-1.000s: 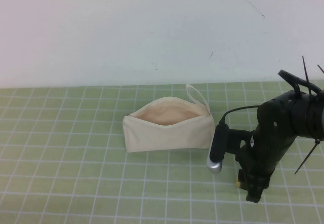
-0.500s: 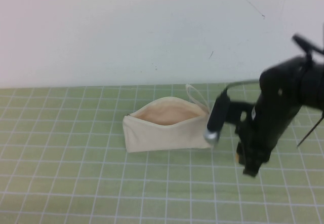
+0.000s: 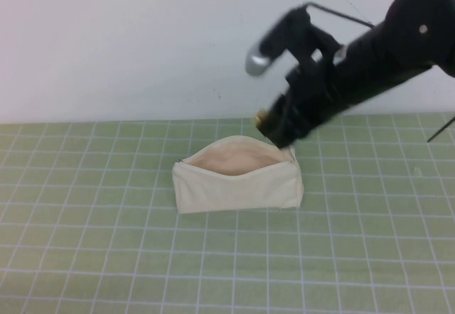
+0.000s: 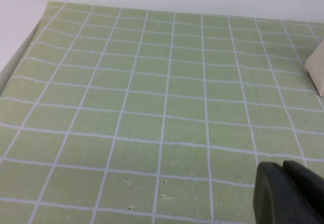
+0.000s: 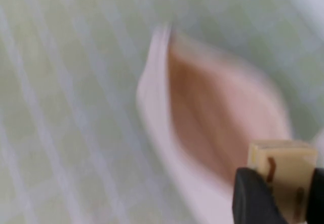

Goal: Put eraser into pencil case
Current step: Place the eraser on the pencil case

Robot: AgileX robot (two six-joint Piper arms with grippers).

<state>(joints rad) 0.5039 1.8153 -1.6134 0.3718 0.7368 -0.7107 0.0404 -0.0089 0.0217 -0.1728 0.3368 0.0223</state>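
Observation:
The cream pencil case (image 3: 238,179) lies open on the green grid mat, its peach lining facing up. My right gripper (image 3: 276,131) hangs high above the case's right end, near the loop strap, and is shut on the eraser (image 3: 260,118), a small tan block. In the right wrist view the eraser (image 5: 281,169) sits between the dark fingers (image 5: 253,196) over the open mouth of the case (image 5: 212,117). My left gripper (image 4: 291,193) is shut and empty, low over bare mat far to the left of the case, whose corner (image 4: 316,67) shows at that view's edge.
The green grid mat (image 3: 106,257) covers the table up to a white wall (image 3: 142,44) behind. The mat's left edge (image 4: 20,57) shows in the left wrist view.
My right arm has lifted from the mat at the case's right and swung up and left, bringing the eraser above the case's right end. The case has not moved.

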